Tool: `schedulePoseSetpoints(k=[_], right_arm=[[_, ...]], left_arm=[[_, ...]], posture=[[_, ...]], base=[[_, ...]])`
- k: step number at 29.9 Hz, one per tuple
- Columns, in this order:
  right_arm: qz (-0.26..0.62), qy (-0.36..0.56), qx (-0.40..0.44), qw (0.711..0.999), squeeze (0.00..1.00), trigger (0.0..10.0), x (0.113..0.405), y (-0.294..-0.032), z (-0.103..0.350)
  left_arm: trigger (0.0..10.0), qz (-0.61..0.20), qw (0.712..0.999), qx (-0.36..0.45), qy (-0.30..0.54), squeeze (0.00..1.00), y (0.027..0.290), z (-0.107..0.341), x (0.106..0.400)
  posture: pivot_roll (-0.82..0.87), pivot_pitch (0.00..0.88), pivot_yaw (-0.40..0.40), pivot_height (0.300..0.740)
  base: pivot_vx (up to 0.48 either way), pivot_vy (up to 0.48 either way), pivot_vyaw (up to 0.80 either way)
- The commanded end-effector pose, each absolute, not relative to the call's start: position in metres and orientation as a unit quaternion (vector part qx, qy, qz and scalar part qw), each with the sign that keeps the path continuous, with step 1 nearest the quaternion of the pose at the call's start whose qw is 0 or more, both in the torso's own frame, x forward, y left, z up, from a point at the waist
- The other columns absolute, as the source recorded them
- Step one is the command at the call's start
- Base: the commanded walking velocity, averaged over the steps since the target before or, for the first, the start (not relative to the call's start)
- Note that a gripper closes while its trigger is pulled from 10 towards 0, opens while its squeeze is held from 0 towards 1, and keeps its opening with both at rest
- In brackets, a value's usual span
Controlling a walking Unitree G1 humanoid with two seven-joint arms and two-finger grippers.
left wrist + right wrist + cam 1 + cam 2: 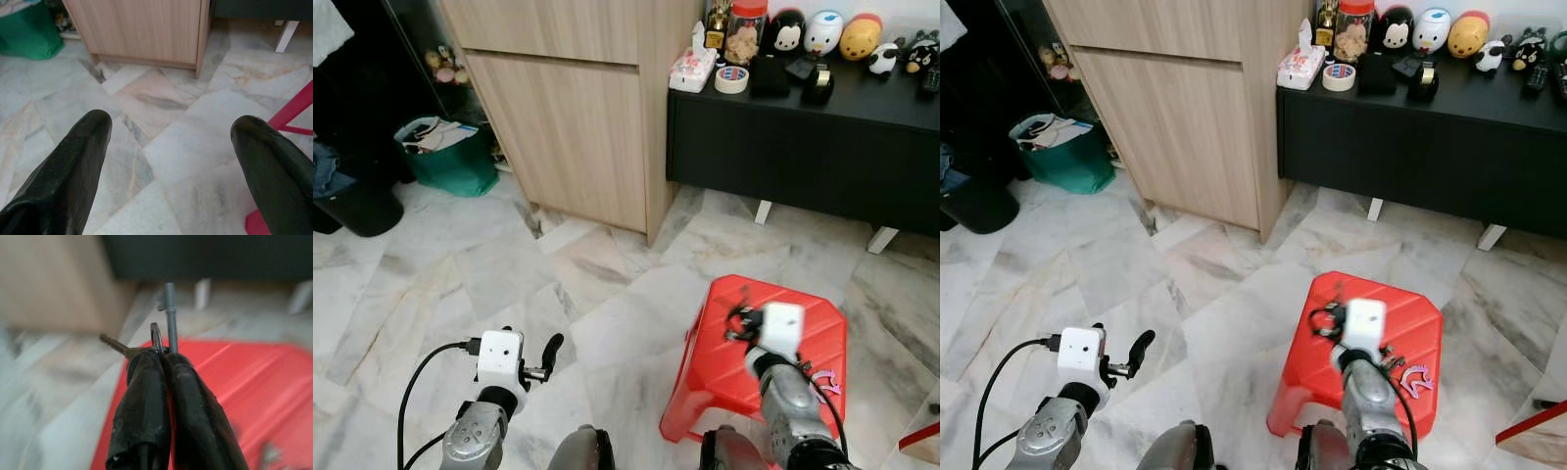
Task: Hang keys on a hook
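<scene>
The right hand [161, 357] grips the keys [166, 320] tightly above the red stool [803, 338]. The left hand [171, 142] waits open. No hook is visible, so next it must find one.

Both arms were silver, rounded metal tubes ending in a white, boxy wrist block. A black cable looped out from behind the left block and ran down beside the arm. The left gripper [551, 349] had two long black fingers [73, 166], matte, thick and rounded at the tips. The right gripper [164, 355] had the same black fingers, their surface slightly rough and scuffed. A thin dark cable ran along the right forearm behind its block.
</scene>
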State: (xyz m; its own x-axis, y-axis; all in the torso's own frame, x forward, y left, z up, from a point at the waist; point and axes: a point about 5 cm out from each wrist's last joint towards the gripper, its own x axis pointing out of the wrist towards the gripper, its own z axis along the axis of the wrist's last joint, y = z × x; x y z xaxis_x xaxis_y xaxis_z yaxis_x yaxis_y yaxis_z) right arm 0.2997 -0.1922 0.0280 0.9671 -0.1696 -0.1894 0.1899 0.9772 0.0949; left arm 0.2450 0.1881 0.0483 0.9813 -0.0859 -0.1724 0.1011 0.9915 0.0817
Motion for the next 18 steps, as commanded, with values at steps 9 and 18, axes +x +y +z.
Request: schedulePoseSetpoints(k=[9,18], right_arm=[[-0.083,0.2,0.074,0.973,0.0,10.0,0.29,-0.177,0.002],[-0.089,0.034,0.043,0.995,0.0,10.0,0.311,-0.185,0.052]], left_arm=[[10.0,-0.043,0.994,0.042,0.088,0.0,0.183,0.042,0.247],[10.0,-0.034,0.995,0.043,0.089,0.0,0.186,0.037,0.244]], posture=[[0.06,0.067,0.034,0.647],[0.05,0.052,0.02,0.647]], base=[[0.0,0.0,0.0],[0.0,0.0,0.0]])
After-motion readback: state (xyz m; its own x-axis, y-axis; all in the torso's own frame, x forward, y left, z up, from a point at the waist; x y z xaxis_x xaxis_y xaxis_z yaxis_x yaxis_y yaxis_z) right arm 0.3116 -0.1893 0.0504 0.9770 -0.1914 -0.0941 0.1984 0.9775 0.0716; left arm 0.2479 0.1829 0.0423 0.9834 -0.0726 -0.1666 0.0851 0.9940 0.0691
